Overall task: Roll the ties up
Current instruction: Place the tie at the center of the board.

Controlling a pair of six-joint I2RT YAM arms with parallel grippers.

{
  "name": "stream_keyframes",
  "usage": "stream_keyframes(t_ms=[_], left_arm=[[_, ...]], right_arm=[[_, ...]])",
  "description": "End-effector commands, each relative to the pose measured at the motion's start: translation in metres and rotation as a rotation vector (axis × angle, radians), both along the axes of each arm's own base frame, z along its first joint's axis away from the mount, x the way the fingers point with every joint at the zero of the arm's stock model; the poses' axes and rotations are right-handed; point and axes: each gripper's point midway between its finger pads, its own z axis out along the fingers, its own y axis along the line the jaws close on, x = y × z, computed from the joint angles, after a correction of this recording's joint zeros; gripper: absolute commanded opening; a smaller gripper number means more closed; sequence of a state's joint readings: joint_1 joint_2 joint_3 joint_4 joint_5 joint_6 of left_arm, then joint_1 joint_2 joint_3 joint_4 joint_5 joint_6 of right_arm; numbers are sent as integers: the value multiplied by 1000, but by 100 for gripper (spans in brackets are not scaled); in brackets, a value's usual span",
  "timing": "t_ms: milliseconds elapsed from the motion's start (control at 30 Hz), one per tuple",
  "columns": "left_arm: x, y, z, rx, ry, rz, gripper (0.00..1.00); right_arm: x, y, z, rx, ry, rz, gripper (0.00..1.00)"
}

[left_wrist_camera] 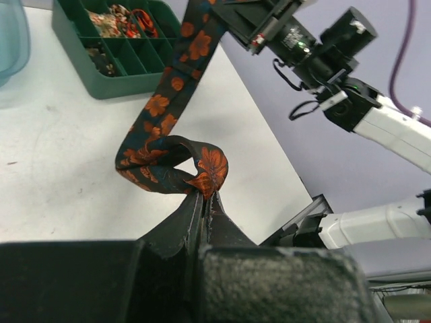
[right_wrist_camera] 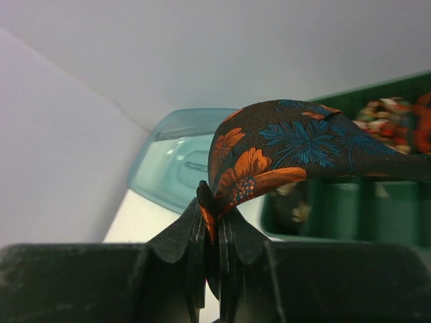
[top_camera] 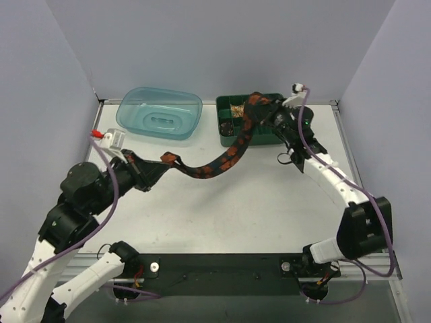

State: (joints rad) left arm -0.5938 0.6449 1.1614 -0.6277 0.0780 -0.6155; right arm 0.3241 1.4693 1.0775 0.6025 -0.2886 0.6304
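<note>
- Tie (top_camera: 225, 156), black with orange flowers, hangs between your two grippers and sags over the white table (top_camera: 256, 202).
- Your left gripper (left_wrist_camera: 205, 198) is pinched tight on one end.
- Your right gripper (right_wrist_camera: 212, 225) is pinched on the other end, above the green tray (top_camera: 225, 138).

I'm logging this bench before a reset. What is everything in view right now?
tie: one, black with orange flowers, sagging between both grippers
tray: one, green, divided, at the back of the table
patterned fabric: several pieces, orange and dark, in the tray's compartments
tub: one, clear blue, left of the tray
table: one, white
cables: two, purple, one along each arm
left gripper: one, black, shut on one end of the tie
right gripper: one, black, shut on the other end, by the tray
</note>
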Motion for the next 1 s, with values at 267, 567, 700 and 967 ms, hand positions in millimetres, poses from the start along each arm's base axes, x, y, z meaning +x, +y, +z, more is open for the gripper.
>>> stream_keyframes(t_ms=[267,567,700,967], left_arm=[[65,-88,-18,-16,14,-231,0],[111,-78,-97,77,210,-192,0],[121,-59,-128,96,274,-149,0],[128,-15,-198,145,442,-19,0]], right_arm=[[-76,-201,-53,-202,73,-531,0],[-82,-251,-123,-42,247,-622,0],[-76,-260,-146,-6,309,-619,0],[-77,-256,-206,53,527,-602,0]])
